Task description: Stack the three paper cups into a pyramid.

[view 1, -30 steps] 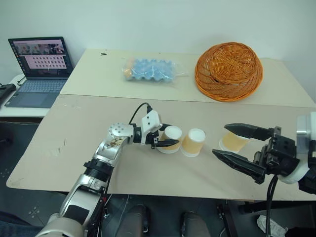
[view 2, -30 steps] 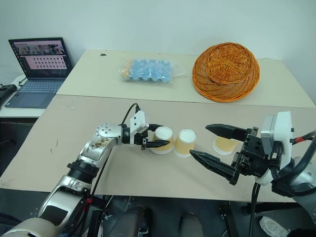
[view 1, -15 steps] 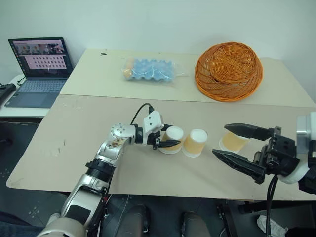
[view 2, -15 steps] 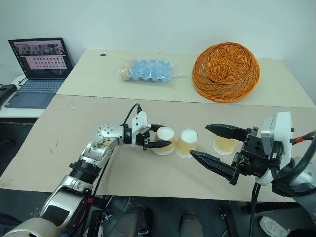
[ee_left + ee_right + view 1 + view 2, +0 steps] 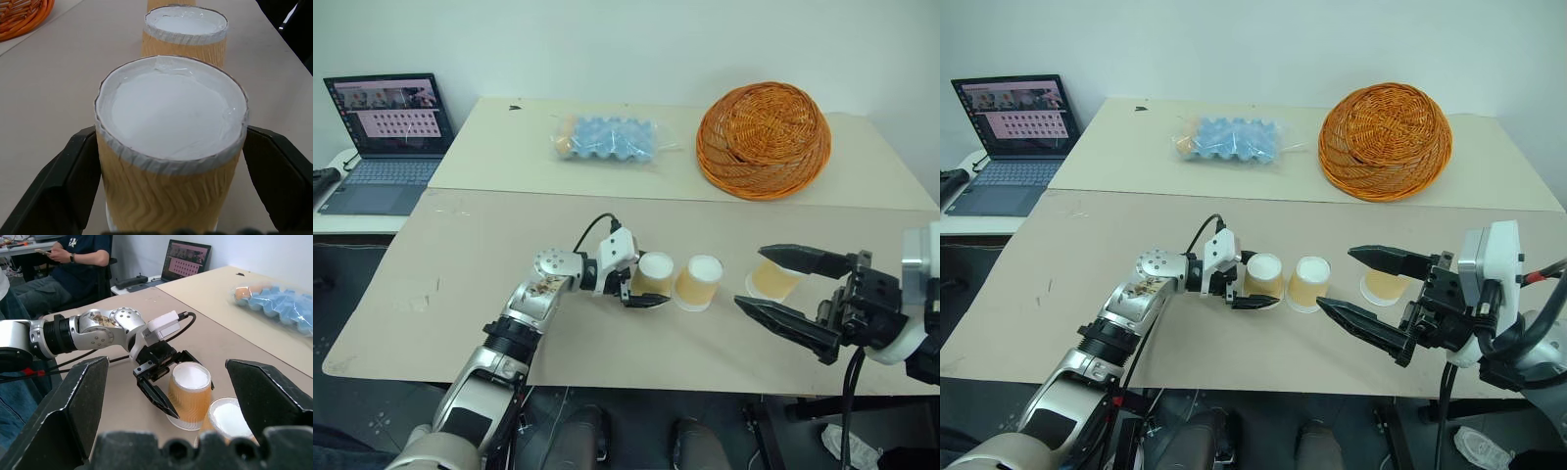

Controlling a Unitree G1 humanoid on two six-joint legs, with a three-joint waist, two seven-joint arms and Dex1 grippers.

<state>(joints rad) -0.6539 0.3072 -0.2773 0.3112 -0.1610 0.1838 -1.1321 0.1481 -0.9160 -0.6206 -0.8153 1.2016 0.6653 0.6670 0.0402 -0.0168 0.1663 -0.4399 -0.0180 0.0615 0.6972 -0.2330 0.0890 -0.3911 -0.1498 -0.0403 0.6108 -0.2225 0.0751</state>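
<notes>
Currently all three paper cups stand upside down, white bases up, in a row across the middle of the frame on the near beige table point(image 5: 460, 284). The left cup point(image 5: 654, 277) sits between the fingers of the left gripper point(image 5: 641, 284), whose jaws stand spread to either side of it with a gap showing at the cup's wall in the left wrist view, so it is not clamped. The middle cup point(image 5: 698, 282) stands just beside the left one, nearly touching. The right cup point(image 5: 773, 281) stands apart, toward the right of the frame, partly behind the upper finger of the right gripper point(image 5: 791, 301). That gripper hangs at the lower right, jaws wide, holding nothing. No cup rests on another.

On the far table, a blue egg tray point(image 5: 607, 138) lies at upper centre and a wicker basket point(image 5: 764, 139) lies overturned at upper right. A laptop point(image 5: 382, 137) sits open at upper left.
</notes>
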